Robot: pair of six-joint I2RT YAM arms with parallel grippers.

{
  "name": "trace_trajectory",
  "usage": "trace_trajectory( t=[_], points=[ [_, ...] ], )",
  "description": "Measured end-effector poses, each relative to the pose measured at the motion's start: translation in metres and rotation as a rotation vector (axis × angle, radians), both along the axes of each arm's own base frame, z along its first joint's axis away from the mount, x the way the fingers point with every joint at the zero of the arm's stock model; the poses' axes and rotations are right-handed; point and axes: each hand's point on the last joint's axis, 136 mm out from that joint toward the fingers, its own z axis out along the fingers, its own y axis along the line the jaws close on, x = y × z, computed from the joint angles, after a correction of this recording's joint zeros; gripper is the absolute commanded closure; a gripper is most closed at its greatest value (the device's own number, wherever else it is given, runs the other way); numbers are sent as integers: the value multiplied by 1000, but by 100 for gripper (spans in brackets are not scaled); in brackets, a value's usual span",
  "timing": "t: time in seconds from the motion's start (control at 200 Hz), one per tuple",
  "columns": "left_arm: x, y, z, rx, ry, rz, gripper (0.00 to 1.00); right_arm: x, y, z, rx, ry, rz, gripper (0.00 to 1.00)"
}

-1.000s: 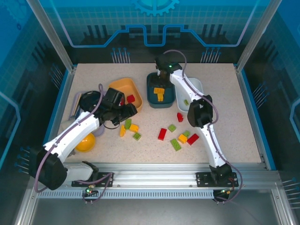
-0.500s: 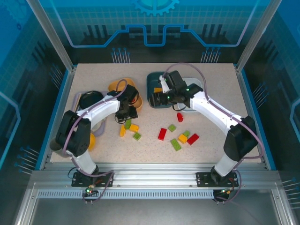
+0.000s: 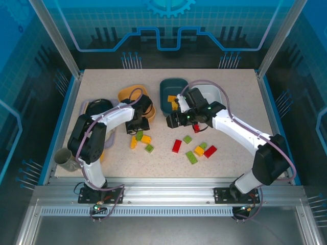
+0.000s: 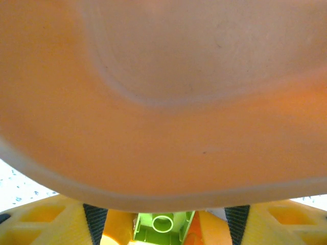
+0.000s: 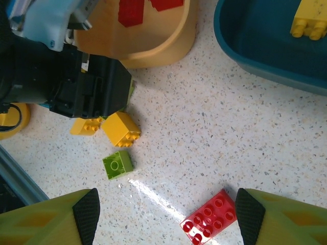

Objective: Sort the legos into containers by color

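My left gripper point(image 3: 137, 126) hangs at the front rim of the orange tub point(image 3: 127, 96), open. A green brick point(image 4: 162, 227) lies between its fingers, with yellow bricks on both sides. The tub's wall point(image 4: 163, 102) looms close in the left wrist view. My right gripper point(image 3: 173, 121) is open above the table, between the tubs and the loose legos. A red oblong brick point(image 5: 209, 217) lies by its right finger. Two red bricks point(image 5: 132, 11) rest in the orange tub point(image 5: 153, 43). Yellow bricks point(image 3: 174, 104) lie in the teal tub point(image 3: 172, 87). The right arm partly hides the white tub point(image 3: 214, 92).
Loose legos dot the table's middle: red point(image 3: 177, 146), green point(image 3: 191, 157), yellow point(image 3: 199, 150), red point(image 3: 210, 151), green point(image 3: 149, 148). A grey mug point(image 3: 64, 158) lies at the near left and a dark round dish point(image 3: 94, 108) stands left of the orange tub.
My right gripper has left the teal tub and come up and toward me over the table. My left gripper has come down at the orange tub's front rim and settled over the green brick.
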Motion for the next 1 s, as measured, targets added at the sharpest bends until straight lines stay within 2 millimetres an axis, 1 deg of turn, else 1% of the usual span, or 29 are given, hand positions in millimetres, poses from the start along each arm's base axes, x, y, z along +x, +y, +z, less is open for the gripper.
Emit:
trace_trajectory(
  t=[0.12,0.245,0.355,0.435,0.495,0.575,0.685,0.735,0.795,0.915,0.945,1.0],
  points=[
    [-6,4,4,-5,-9,4,31,0,20,-15,-33,25,36,28],
    [-6,9,18,-12,-51,21,28,-4,38,-36,-77,74,62,29],
    [-10,19,43,-41,-119,66,28,4,55,-47,-117,75,73,31],
    [-12,28,66,-67,-173,105,28,0,63,-56,-150,80,86,32],
    [-13,33,80,-84,-211,125,28,-5,64,-61,-179,86,93,31],
    [-16,38,94,-99,-248,150,27,-13,61,-67,-234,86,102,27],
    [-24,42,106,-116,-283,166,26,-18,49,-73,-328,70,91,23],
    [-28,43,111,-127,-301,172,26,-17,37,-79,-368,70,63,23],
    [-31,43,117,-147,-320,178,26,-17,13,-90,-413,93,20,23],
    [-38,38,125,-199,-343,177,25,-15,-51,-108,-485,172,-104,27],
    [-38,37,126,-210,-344,178,25,-13,-63,-111,-495,189,-133,29],
    [-38,35,127,-227,-346,181,25,-11,-78,-114,-500,212,-173,31]
  ],
)
